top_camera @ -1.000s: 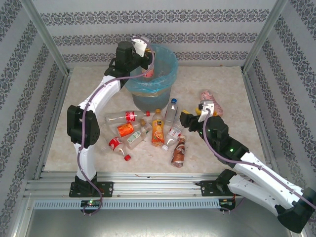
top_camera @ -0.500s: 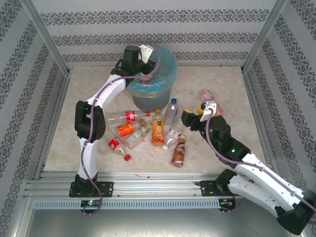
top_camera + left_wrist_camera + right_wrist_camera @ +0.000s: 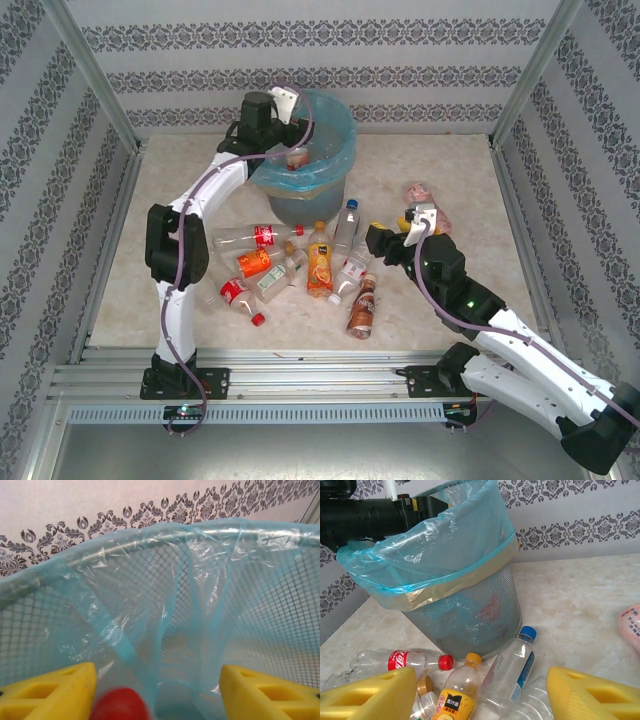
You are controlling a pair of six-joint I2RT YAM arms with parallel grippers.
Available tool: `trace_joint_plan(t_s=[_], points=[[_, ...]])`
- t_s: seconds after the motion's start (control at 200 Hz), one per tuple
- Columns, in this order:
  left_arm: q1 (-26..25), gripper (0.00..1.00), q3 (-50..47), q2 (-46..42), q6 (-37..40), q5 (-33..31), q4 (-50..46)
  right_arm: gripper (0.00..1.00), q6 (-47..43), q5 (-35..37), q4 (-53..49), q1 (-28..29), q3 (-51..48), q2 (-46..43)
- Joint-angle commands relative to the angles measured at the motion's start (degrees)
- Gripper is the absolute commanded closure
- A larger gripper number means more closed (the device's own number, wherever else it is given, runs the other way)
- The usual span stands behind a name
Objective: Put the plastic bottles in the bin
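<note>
1. Standing at the table's far side, the bin (image 3: 300, 198) is wearing a light-blue bag.
2. The left gripper (image 3: 157, 692) is hanging in its mouth, fingers spread wide, a blurred red cap (image 3: 120, 706) just beside one.
3. The right gripper (image 3: 482, 690) is hovering wide and empty above the bottles (image 3: 320, 262) lying before the bin.
4. One red-labelled bottle (image 3: 400, 660) is showing white script, too small to read.
</note>
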Motion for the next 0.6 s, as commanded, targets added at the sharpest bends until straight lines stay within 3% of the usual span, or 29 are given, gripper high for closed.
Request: trace_joint_plan(t_s=[0.0,0.595], points=[[0.9,0.33,-2.0,-2.6,-3.1,2.9,3.3,0.31,1.6,-0.7,0.3,-0.8,0.1,-0.1],[0.8,0.33,2.2,-11.5,-9.2,7.6,4.1,0.31,2.4,-1.5,-0.4,-1.0,3.7,4.0]])
